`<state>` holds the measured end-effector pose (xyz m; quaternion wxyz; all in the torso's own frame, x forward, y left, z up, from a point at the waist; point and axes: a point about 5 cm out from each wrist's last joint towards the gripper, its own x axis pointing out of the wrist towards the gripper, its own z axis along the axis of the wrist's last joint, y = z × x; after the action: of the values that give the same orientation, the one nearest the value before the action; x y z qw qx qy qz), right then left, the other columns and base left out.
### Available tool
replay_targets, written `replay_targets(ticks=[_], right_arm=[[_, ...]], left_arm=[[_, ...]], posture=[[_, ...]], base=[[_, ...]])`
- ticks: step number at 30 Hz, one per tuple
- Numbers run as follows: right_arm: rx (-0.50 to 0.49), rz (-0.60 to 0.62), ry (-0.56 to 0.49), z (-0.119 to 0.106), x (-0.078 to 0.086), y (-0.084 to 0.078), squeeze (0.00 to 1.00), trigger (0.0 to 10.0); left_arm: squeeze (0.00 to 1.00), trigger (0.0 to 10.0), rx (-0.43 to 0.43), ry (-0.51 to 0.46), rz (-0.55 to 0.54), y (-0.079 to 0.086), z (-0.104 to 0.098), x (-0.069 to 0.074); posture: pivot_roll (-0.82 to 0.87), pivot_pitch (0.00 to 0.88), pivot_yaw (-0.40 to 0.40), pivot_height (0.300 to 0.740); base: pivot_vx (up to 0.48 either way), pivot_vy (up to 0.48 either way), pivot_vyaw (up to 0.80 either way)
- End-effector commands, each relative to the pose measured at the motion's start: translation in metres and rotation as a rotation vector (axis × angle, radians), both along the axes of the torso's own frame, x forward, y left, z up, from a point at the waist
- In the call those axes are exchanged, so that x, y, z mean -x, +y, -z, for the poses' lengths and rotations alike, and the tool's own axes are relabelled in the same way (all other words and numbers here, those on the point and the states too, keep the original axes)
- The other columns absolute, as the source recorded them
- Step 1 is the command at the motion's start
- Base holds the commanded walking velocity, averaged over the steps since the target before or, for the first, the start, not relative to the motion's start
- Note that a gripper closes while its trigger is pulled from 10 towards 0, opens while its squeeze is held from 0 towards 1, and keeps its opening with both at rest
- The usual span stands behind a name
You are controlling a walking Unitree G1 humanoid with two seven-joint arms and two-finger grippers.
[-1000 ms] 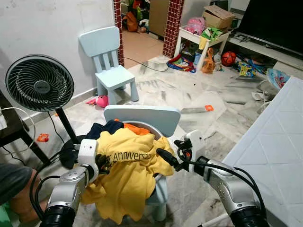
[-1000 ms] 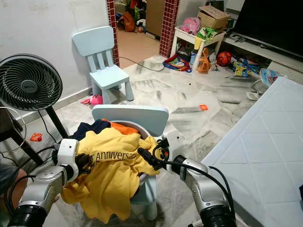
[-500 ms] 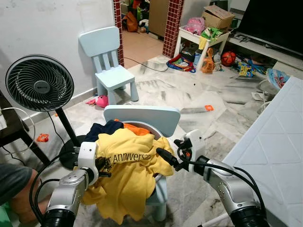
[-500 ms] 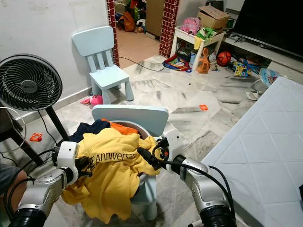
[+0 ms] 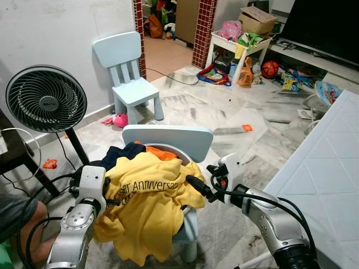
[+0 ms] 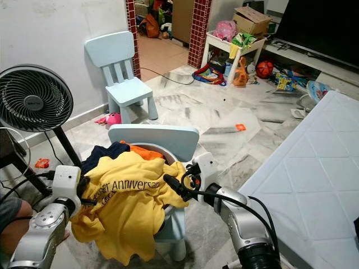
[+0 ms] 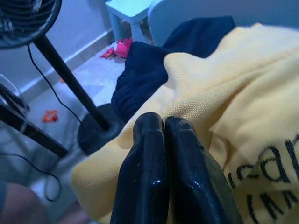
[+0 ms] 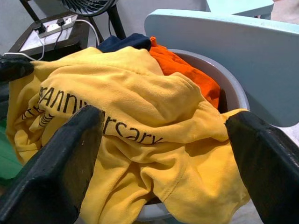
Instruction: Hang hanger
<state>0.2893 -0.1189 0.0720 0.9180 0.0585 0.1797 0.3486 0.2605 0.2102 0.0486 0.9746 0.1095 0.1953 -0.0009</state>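
While gaping: right fingers [image 5: 193,183] beside shirt [image 5: 148,207]

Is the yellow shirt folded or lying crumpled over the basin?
Crumpled: the yellow shirt lies bunched over the grey basin's rim, one part hanging down past the chair seat.

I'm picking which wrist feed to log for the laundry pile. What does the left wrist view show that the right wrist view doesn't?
The left wrist view alone gives the left tool up close with its two fingers pressed together, the fan's black base, and a pink toy on the floor.

The right wrist view alone gives the right tool's spread fingers, the orange garment, the grey basin and a power strip.

Both share the yellow shirt, the navy garment and the pale blue chair back.
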Motion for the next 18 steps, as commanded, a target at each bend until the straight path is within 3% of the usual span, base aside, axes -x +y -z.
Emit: replay_targets(ticks=[1, 8, 9, 10, 18], right_arm=[[0.007, -0.001, 0.000, -0.0011, -0.0006, -0.0023, 0.00, 10.0], [0.010, 0.004, -0.004, -0.0017, -0.0013, -0.0025, 0.00, 10.0], [0.011, 0.006, -0.004, -0.0018, -0.0012, -0.0028, 0.00, 10.0], [0.010, 0.006, -0.004, -0.0017, -0.0013, -0.0028, 0.00, 10.0], [0.009, 0.006, -0.002, -0.0020, -0.0016, -0.0028, 0.00, 10.0]], left_arm=[[0.00, 0.0, -0.065, -0.036, 0.029, -0.0029, -0.0071, -0.0016], [0.00, 0.0, -0.123, -0.033, 0.053, -0.0044, -0.0065, -0.0011], [0.00, 8.3, -0.098, -0.020, 0.054, -0.0047, -0.0046, -0.0002], [1.00, 10.0, -0.070, -0.017, 0.051, -0.0055, -0.0043, 0.0008], [1.00, 10.0, 0.005, -0.022, 0.028, -0.0107, -0.0102, 0.0032]], posture=[[-0.05, 0.035, -0.055, 0.740], [-0.06, 0.034, -0.050, 0.740], [-0.05, 0.034, -0.050, 0.740], [-0.05, 0.034, -0.050, 0.740], [-0.05, 0.040, -0.052, 0.740]], base=[[0.000, 0.000, 0.00], [0.000, 0.000, 0.00], [0.000, 0.000, 0.00], [0.000, 0.000, 0.00], [0.000, 0.000, 0.00]])
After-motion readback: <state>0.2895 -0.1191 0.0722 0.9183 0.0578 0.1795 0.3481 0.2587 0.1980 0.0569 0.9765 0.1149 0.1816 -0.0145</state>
